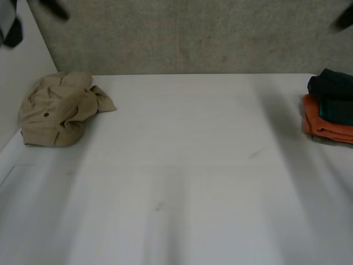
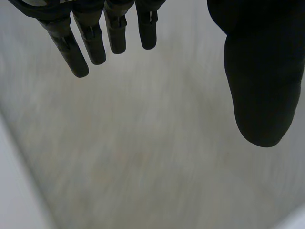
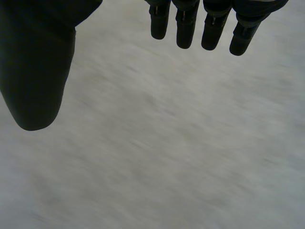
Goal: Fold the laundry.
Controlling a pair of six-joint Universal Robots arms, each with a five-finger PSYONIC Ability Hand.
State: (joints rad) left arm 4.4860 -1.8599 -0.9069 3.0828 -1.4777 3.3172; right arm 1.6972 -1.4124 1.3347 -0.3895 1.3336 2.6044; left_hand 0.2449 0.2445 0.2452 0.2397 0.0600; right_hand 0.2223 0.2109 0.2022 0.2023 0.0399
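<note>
Both open wide and gripping nothing: black left hand (image 2: 262, 71) and black right hand (image 3: 38, 71), fingers straight, thumbs set apart. Well apart from the left fingers, on the white table (image 1: 182, 165): a crumpled beige cloth garment (image 1: 60, 107). Well apart from the right fingers: a folded stack (image 1: 330, 110), dark green cloth over orange.

Right edge of the head view cutting off the folded stack (image 1: 331, 110), grey layer (image 1: 331, 141) at its base mostly hidden under orange cloth (image 1: 322, 124), crumpled beige garment (image 1: 58, 107) of indeterminable type, left hand (image 2: 259, 71) and right hand (image 3: 38, 71) cut off above the fingers in the wrist views.
</note>
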